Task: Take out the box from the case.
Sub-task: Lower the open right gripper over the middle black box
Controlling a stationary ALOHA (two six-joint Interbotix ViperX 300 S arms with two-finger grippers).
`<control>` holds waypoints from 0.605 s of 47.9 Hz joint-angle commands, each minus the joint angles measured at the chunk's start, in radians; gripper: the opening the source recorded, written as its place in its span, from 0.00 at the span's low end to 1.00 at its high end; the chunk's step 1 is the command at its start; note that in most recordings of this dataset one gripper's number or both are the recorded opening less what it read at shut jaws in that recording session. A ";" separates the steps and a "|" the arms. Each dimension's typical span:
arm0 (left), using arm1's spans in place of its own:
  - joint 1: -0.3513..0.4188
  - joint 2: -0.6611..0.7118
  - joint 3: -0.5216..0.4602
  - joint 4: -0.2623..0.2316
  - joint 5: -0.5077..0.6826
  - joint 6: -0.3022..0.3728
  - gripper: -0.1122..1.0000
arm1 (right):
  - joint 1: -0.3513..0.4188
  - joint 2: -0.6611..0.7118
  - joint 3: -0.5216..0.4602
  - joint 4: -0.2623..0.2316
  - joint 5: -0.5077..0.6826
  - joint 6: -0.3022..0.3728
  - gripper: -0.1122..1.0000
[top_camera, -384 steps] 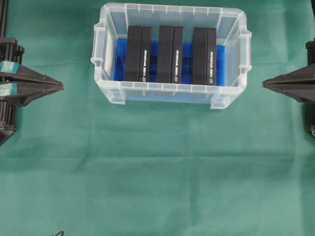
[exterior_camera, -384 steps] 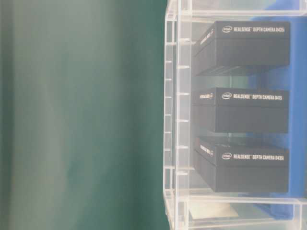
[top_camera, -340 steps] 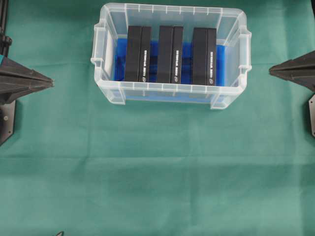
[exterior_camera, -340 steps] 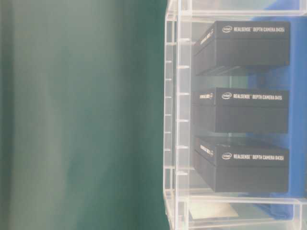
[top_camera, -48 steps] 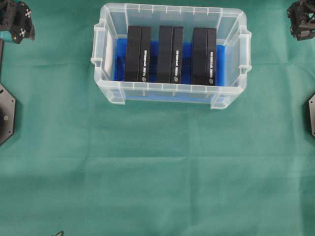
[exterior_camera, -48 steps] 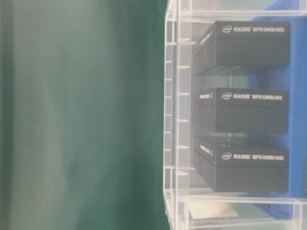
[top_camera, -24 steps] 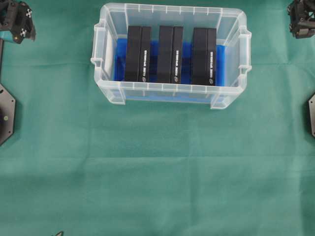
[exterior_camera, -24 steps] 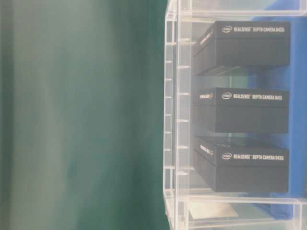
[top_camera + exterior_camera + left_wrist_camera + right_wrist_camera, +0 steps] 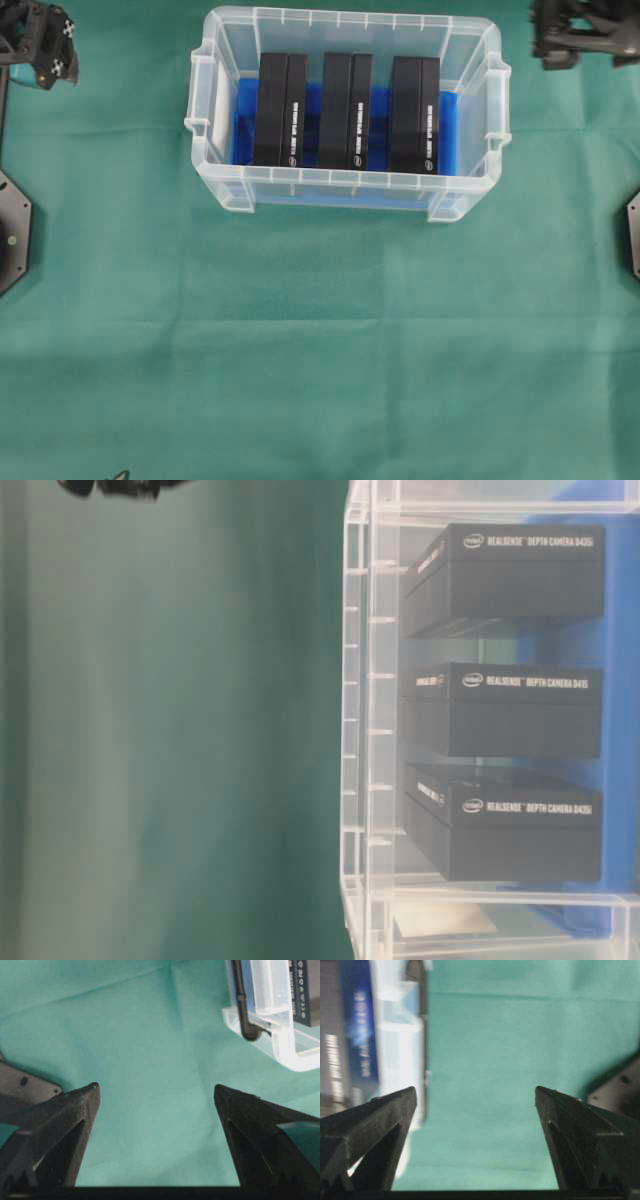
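Observation:
The case (image 9: pixel 345 182) is a clear plastic bin with a blue floor, standing at the back middle of the green cloth. Three black boxes (image 9: pixel 280 110) (image 9: pixel 346 110) (image 9: pixel 414 115) stand side by side in it, also seen through its wall (image 9: pixel 360 730) in the table-level view. My left gripper (image 9: pixel 156 1090) is open over bare cloth, with the case's corner (image 9: pixel 295 1055) to its upper right. My right gripper (image 9: pixel 475 1091) is open too, nothing between its fingers, with the blurred case (image 9: pixel 395 1035) to its left. Both arms (image 9: pixel 40 45) (image 9: pixel 585 30) sit at the top corners, outside the case.
Black base plates lie at the left edge (image 9: pixel 12 235) and right edge (image 9: pixel 632 232) of the cloth. A dark piece of an arm (image 9: pixel 110 488) shows at the top of the table-level view. Green cloth covers the whole table.
The right arm has swung left towards the case's far right corner, and a dark part of it has entered the table-level view. The left arm has moved, turned and opened its gripper. The boxes have not moved.

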 commanded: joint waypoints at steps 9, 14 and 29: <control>0.003 -0.002 -0.012 0.000 -0.005 0.002 0.94 | 0.049 0.141 -0.166 0.002 -0.038 0.000 0.94; 0.003 0.000 -0.014 0.000 -0.005 0.000 0.94 | 0.075 0.216 -0.239 0.002 -0.038 -0.002 0.94; 0.003 0.002 -0.012 0.000 -0.005 0.000 0.94 | 0.130 0.391 -0.405 0.017 -0.038 0.000 0.94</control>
